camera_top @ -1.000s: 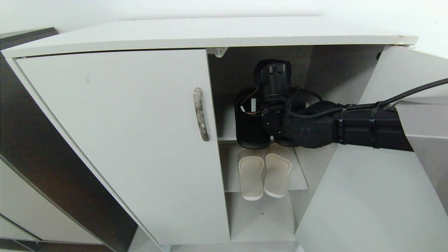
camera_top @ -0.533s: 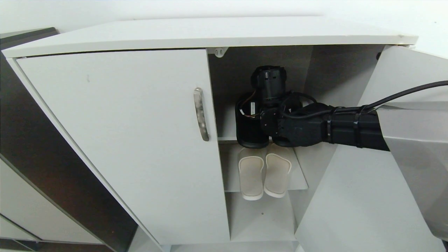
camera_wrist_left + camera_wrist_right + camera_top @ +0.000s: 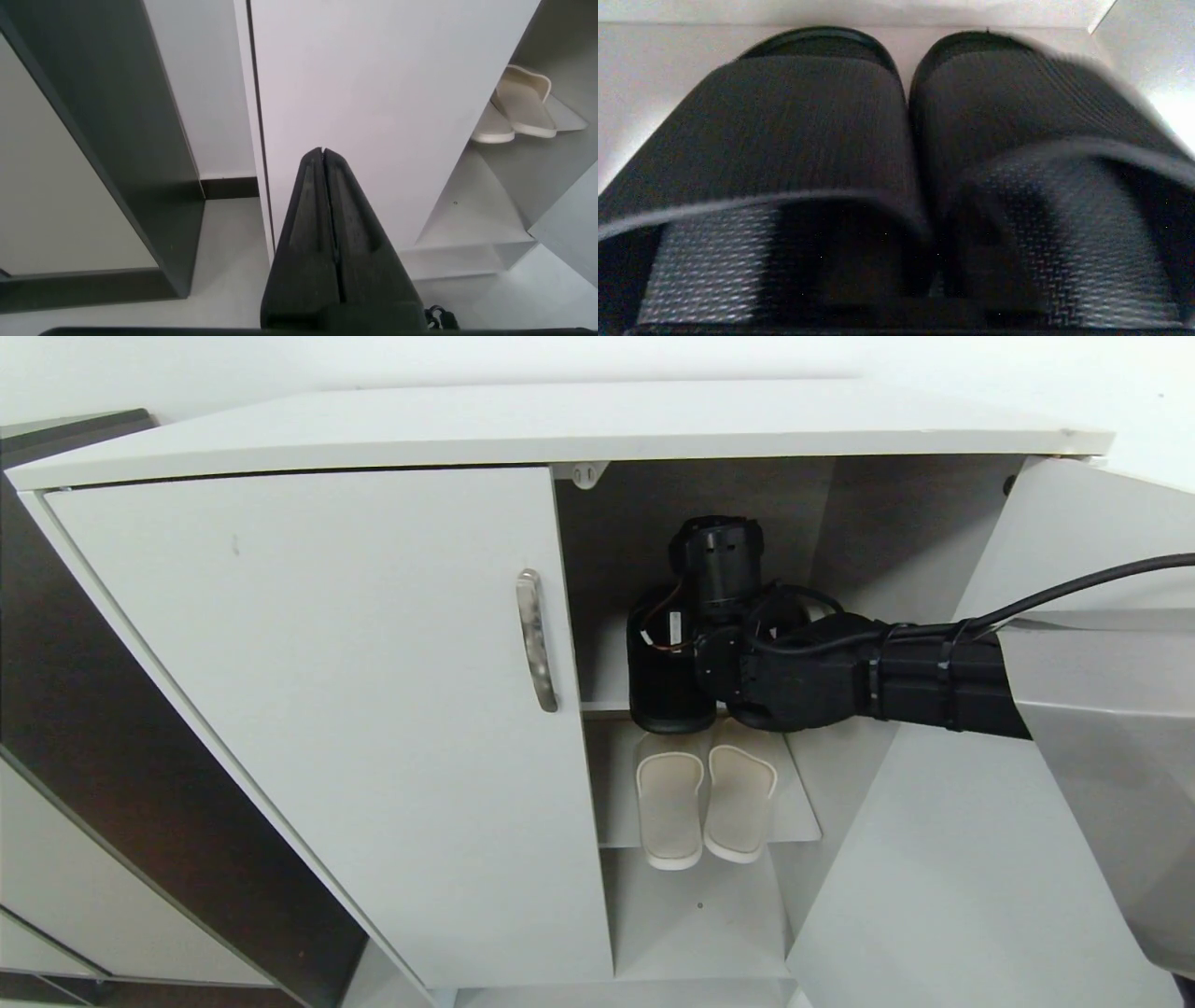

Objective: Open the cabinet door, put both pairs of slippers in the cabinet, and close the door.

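Shown: black slippers point(image 3: 813, 140), cream slippers point(image 3: 669, 803), white cabinet point(image 3: 560, 425).
Ribbed straps and diamond-gridded footbeds are seen on the black pair.

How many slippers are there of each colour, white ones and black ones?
White slippers: 2
Black slippers: 2
Total: 4 slippers
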Robot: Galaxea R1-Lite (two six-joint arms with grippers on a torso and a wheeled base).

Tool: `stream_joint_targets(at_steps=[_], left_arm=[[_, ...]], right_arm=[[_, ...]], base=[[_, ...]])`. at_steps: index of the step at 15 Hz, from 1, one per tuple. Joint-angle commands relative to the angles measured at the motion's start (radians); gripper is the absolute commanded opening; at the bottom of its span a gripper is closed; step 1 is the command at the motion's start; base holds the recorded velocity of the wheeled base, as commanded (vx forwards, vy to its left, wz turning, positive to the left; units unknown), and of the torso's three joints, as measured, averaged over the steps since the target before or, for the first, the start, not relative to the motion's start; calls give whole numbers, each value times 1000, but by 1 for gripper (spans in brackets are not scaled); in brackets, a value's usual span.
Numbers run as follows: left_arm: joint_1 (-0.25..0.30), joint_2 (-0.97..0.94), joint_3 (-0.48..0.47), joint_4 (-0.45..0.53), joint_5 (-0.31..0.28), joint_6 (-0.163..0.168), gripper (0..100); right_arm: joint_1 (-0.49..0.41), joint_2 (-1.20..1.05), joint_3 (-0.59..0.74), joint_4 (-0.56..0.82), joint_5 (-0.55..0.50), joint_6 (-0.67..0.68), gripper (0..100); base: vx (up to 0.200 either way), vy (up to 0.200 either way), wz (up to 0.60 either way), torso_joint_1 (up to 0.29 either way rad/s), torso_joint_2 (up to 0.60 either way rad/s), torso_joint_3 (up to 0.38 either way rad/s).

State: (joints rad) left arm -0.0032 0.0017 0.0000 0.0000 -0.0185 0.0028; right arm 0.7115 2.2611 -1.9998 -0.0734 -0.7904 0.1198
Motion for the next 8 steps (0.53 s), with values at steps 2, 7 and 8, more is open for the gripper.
stream_joint_targets(at_steps=[2, 7, 8], left_arm=[[0, 1, 0, 0, 0, -1, 0], [0, 1, 0, 0, 0, -1, 0], [0, 1, 0, 0, 0, -1, 0]], right_arm=[[3, -20, 0, 3, 0, 0, 100], [13, -60, 6, 3, -1, 0, 100], [16, -71, 35, -2, 0, 1, 100]], base=[[0, 0, 0, 0, 0, 0], [0, 0, 0, 0, 0, 0], [0, 0, 0, 0, 0, 0]])
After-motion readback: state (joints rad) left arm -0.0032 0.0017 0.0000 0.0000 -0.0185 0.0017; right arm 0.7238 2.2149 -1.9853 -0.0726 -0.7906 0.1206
